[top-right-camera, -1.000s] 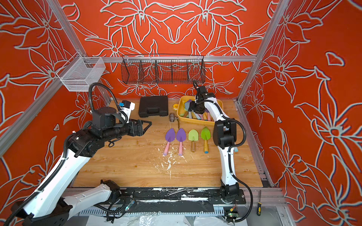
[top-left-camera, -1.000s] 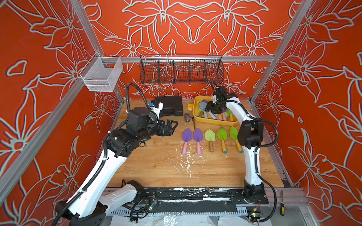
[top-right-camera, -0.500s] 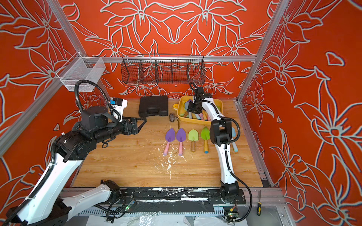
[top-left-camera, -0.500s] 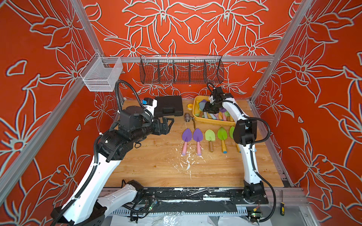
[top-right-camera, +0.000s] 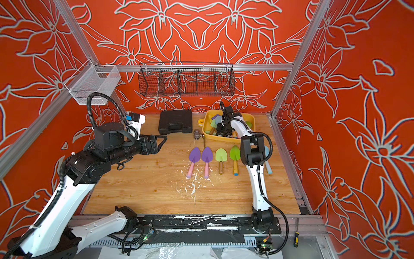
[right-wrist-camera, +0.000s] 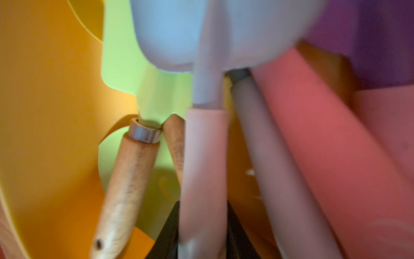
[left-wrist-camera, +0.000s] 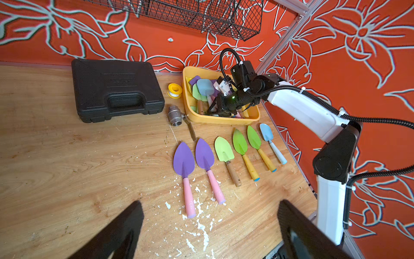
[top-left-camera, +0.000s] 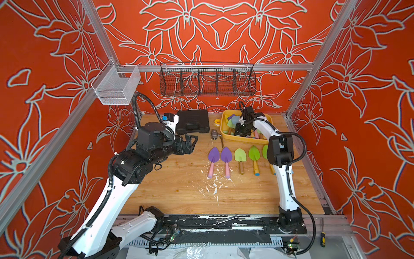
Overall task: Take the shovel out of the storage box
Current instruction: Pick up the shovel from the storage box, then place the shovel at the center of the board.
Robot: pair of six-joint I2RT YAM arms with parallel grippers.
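The blue shovel (left-wrist-camera: 205, 87) lies in the storage box (left-wrist-camera: 224, 120), upper centre of the left wrist view. Your right gripper (right-wrist-camera: 202, 222) pinches its pale handle. Lift straight up, clear of the neighbouring handles (right-wrist-camera: 127, 179). Your left gripper (left-wrist-camera: 210, 203) gapes idle.

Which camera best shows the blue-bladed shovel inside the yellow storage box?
Left wrist: the blue-bladed shovel lies atop the pile in the storage box, blade unobstructed. Right wrist shows it close but blurred, handle between the jaws of the right gripper. Both top views show a small patch.
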